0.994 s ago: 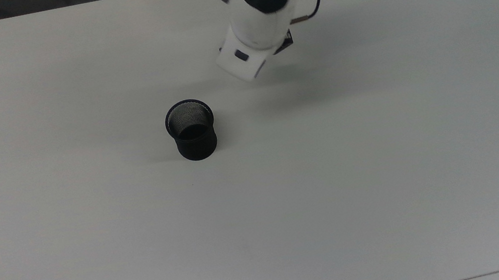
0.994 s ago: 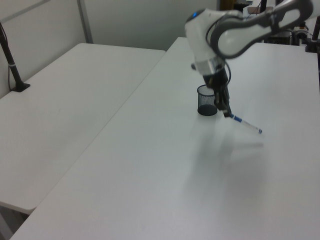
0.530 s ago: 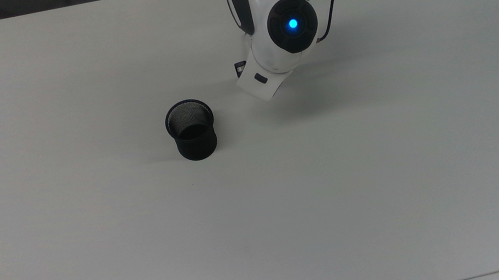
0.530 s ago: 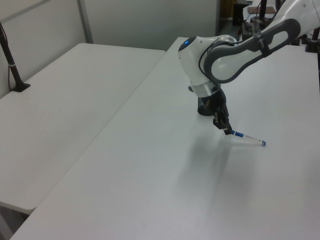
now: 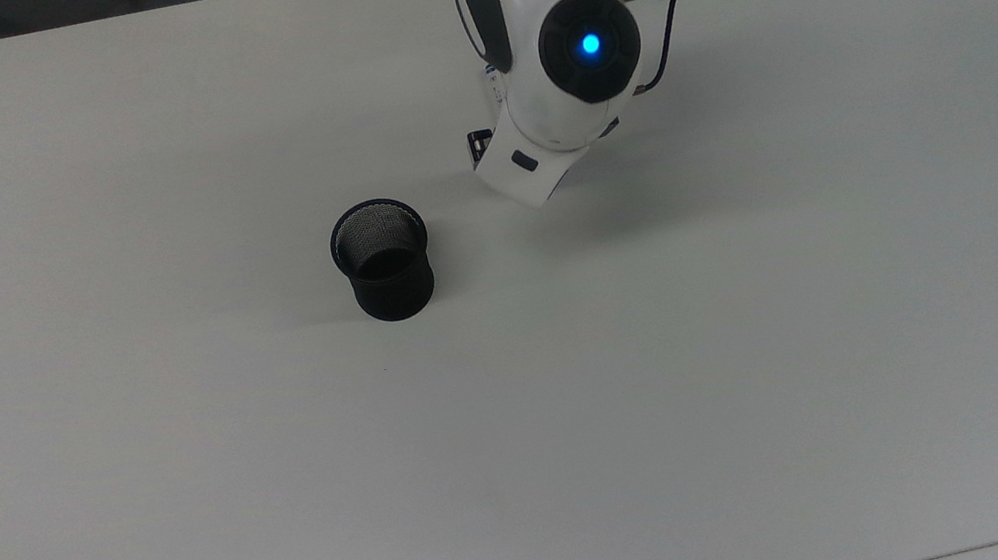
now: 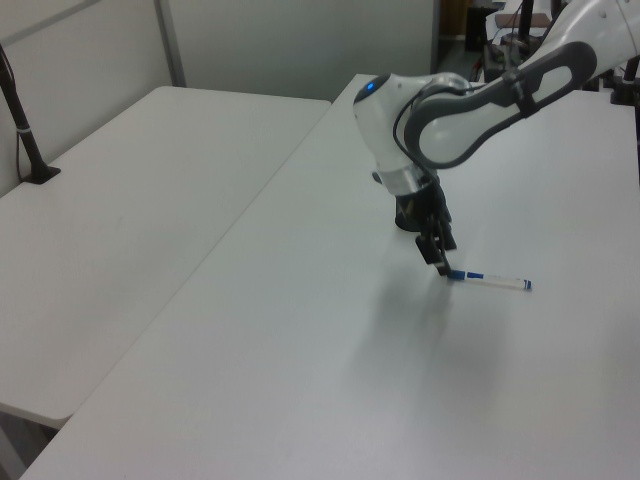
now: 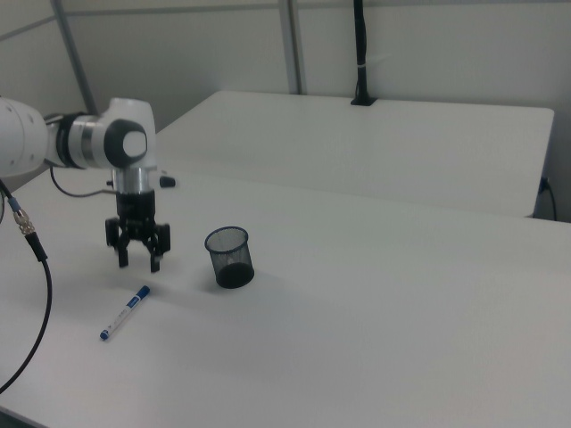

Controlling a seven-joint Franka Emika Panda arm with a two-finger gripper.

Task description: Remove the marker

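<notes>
While the marker [image 7: 124,313] lies flat on the counter [image 7: 401,339], well clear of the black mesh cup [image 7: 229,257], the gripper [image 7: 137,258] hangs just above its blue-capped end with the jaws apart and nothing between them. In the left view the marker [image 6: 489,279] stretches from under the gripper [image 6: 439,257] toward the left view's right, and the cup [image 5: 383,260] in the top view stands empty.

Judged from this, the removal looks done, and the remaining risk is small. A slim round barrel on a smooth counter could roll if a fingertip brushes the cap as the arm lifts away, since the gripper sits so near that end. A sideways sweep toward the cup could also nudge or tip it, as wire mesh is probably light.

Half a second ago the left view showed the gripper higher and gripping the marker's end; now it stands lower and clear, the marker resting in nearly the same place.
</notes>
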